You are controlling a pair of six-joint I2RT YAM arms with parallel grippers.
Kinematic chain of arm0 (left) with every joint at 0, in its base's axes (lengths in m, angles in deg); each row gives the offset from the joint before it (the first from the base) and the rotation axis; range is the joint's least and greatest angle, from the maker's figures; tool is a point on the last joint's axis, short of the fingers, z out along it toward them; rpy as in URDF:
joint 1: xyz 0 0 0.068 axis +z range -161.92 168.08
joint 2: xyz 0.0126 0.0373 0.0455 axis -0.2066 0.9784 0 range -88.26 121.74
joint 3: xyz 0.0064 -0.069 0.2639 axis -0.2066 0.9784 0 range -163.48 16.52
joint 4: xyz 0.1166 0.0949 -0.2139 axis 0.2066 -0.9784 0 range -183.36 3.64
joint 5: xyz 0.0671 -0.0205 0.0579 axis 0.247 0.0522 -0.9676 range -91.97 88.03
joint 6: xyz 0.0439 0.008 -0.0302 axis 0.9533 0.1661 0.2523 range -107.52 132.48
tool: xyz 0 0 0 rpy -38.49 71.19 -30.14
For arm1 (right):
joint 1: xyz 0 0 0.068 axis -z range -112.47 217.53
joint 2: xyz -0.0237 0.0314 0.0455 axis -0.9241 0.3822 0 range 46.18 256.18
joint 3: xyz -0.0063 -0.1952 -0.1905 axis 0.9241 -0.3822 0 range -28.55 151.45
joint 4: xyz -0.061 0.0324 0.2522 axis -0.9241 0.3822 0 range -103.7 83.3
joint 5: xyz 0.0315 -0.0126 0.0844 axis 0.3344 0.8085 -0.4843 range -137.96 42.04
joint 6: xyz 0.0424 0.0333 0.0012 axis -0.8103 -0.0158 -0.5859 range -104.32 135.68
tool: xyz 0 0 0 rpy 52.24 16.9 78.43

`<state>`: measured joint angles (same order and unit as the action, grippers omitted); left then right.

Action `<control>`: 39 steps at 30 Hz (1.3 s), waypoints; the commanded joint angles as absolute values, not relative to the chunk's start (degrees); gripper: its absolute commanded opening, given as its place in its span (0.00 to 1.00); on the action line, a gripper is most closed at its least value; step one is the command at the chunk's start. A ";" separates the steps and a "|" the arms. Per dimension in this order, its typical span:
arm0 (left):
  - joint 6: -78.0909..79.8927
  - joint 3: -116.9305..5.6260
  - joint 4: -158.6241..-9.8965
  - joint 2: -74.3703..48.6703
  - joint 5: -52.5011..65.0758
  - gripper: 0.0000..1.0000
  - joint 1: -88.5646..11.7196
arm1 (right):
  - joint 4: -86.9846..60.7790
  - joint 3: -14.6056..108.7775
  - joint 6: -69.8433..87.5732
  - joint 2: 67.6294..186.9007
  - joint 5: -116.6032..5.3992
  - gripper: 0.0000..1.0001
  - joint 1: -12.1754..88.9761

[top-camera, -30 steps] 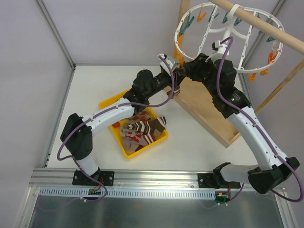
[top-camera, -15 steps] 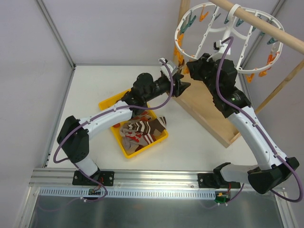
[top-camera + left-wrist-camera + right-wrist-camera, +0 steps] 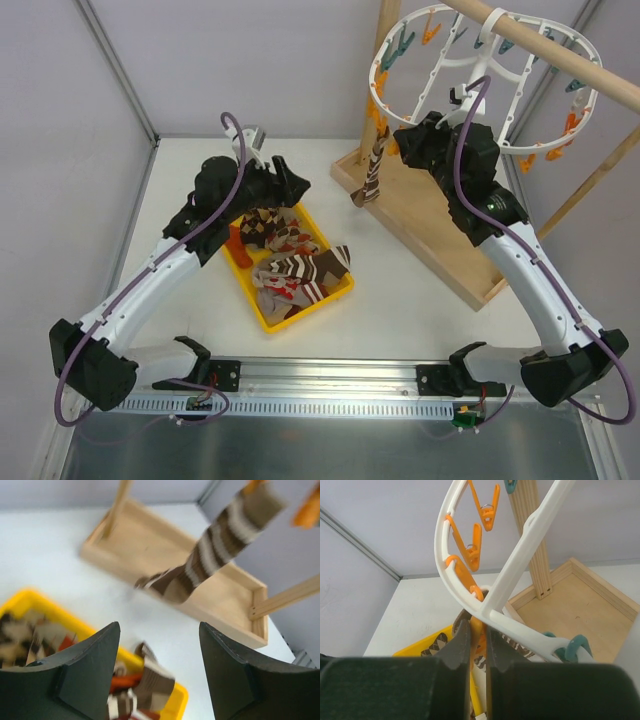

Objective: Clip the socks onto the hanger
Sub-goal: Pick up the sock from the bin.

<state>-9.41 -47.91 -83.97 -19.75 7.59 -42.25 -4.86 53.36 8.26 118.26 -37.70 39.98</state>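
One striped brown-and-cream sock hangs under the large white plastic oval hanger, clipped by an orange clothespin next to the one that the right gripper pinches. Below-left of the hanger, the left gripper gapes wide over a yellow plastic tray of patterned socks.

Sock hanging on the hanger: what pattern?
The hanging sock has brown and cream stripes, clearest in the left wrist view.

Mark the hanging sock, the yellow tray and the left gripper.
hanging sock point(image 3: 372, 172), top view, middle of its striped length.
yellow tray point(image 3: 310, 306), top view, near rim.
left gripper point(image 3: 158, 630), left wrist view, midway between its open fingertips.
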 commanded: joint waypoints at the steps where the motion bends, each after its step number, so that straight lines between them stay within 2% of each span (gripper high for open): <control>1: -17.92 -41.51 -96.64 -22.50 4.01 0.64 -40.49 | -6.05 54.77 9.26 118.61 -39.08 0.01 40.54; 4: -20.82 -36.14 -97.79 -23.13 2.68 0.64 -39.79 | -5.88 54.51 9.44 118.61 -39.52 0.01 40.55; 6: -19.96 -33.68 -96.13 -21.82 4.26 0.59 -39.79 | -6.05 53.90 9.61 118.26 -39.44 0.01 40.63; 8: -12.54 -32.27 -91.83 -20.50 11.54 0.55 -39.96 | -6.05 53.72 9.70 117.99 -39.52 0.01 40.72; 13: -6.68 -33.23 -91.37 -16.89 11.39 0.59 -40.05 | -5.53 53.63 10.05 117.46 -39.88 0.01 40.90; 16: -13.42 -31.13 -92.33 -16.62 6.48 0.62 -39.96 | -5.44 53.54 10.14 117.46 -39.96 0.01 40.90; 17: -20.06 -29.29 -92.86 -16.80 3.16 0.62 -39.96 | -5.44 53.45 10.14 117.55 -39.88 0.01 40.90; 20: -31.58 -25.60 -93.74 -19.52 0.32 0.61 -40.05 | -5.09 53.54 10.32 117.82 -40.14 0.01 40.99; 23: -40.92 -20.94 -96.89 -22.33 -7.23 0.59 -40.05 | -4.73 53.72 10.41 117.90 -40.66 0.01 41.25; 32: -56.67 -24.88 -99.19 -18.13 -12.34 0.54 -40.05 | -4.56 53.37 10.49 117.29 -41.02 0.01 41.42; 35: -63.51 -24.36 -100.77 -16.10 -12.00 0.42 -40.05 | -4.56 53.45 10.49 117.46 -41.10 0.01 41.42; 39: -69.07 -24.17 -103.93 -17.23 -13.22 0.40 -40.14 | -4.29 53.54 10.93 117.46 -40.84 0.01 41.69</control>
<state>-60.82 -23.25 -100.45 -16.16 -10.20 -40.00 -3.96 53.34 9.37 118.37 -39.45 41.20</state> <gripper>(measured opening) 0.402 0.092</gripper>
